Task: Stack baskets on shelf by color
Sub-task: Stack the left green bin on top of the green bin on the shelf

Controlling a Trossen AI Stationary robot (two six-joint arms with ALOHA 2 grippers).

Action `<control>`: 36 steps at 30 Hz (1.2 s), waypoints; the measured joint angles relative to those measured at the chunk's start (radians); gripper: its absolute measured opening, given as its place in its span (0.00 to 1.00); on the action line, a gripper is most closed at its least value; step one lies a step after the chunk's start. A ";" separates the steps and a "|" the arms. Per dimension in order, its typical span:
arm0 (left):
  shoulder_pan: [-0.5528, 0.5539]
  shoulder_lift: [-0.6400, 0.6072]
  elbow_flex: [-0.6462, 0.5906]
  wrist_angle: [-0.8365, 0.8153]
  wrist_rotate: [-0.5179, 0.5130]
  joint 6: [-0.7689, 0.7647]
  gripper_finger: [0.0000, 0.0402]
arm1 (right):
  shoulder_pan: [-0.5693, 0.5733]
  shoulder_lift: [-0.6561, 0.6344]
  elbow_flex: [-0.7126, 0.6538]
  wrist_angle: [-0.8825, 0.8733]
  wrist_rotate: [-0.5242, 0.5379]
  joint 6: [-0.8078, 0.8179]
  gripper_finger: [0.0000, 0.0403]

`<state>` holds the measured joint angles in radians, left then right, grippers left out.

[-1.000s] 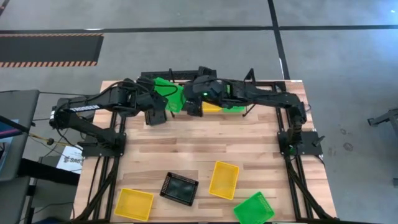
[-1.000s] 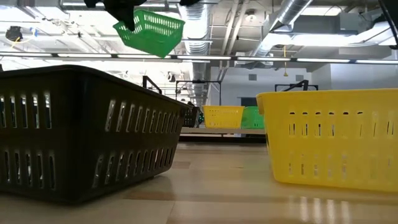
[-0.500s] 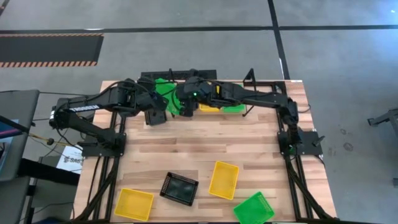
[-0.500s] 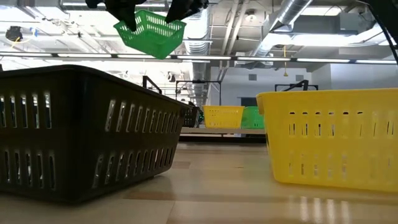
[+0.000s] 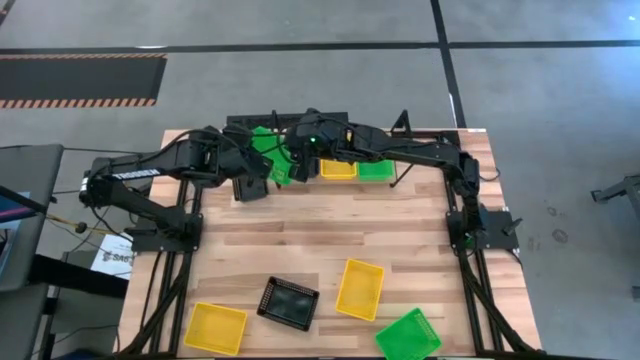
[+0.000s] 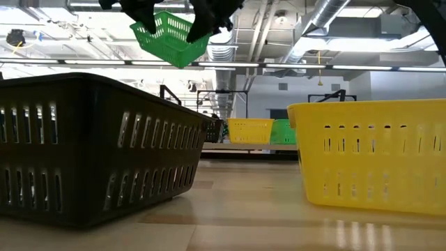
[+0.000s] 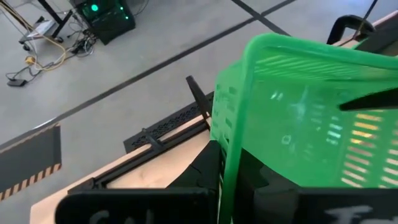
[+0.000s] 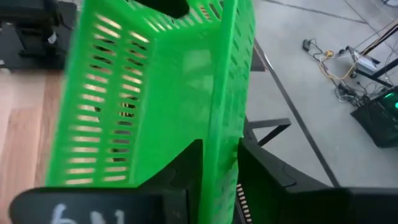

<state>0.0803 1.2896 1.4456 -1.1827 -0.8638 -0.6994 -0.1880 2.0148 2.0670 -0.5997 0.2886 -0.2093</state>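
A green basket (image 6: 169, 37) is hanging in the air above the back of the table (image 5: 330, 225), tilted, with both arms reaching to it from opposite sides. The left gripper (image 7: 229, 180) is clamping 1 rim of this basket between its closed fingers; in the left wrist view the green rim is running straight down between the 2 dark fingers. The right gripper (image 8: 219, 177) is straddling the opposite rim, with a finger (image 8: 186, 174) on each side of the green wall (whether those fingers are actually pressing on the plastic, I cannot tell). In the high view the 2 arms are meeting over the left part of the shelf (image 5: 400, 128), where the raised basket is showing as a green patch between them.

On the shelf, a yellow basket (image 5: 338, 168) and another green basket (image 5: 376, 169) are sitting side by side, just beside each other; the low view is showing the same pair far off across the table.

Near the front of the table, 4 more baskets are lying apart from the shelf: a yellow one at the front left (image 5: 215, 328), a black one (image 5: 288, 303) next to it, a second yellow one (image 5: 359, 289) right of that, and a green one (image 5: 408, 336) at the front right. The black and yellow ones are filling the foreground of the low view.
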 joint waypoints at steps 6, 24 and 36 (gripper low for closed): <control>-0.009 0.000 0.000 0.029 0.003 0.020 0.00 | -0.001 0.003 -0.021 0.010 0.013 -0.030 0.08; -0.110 -0.003 0.123 0.409 -0.103 0.603 0.10 | -0.036 -0.004 -0.027 -0.022 -0.014 -0.047 0.00; -0.110 -0.039 0.124 0.385 -0.198 0.554 0.51 | -0.080 -0.049 -0.023 -0.183 0.100 -0.091 0.00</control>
<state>-0.0293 1.2501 1.5700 -0.7975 -1.0618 -0.1452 -0.2682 1.9661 2.0441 -0.7825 0.3884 -0.2999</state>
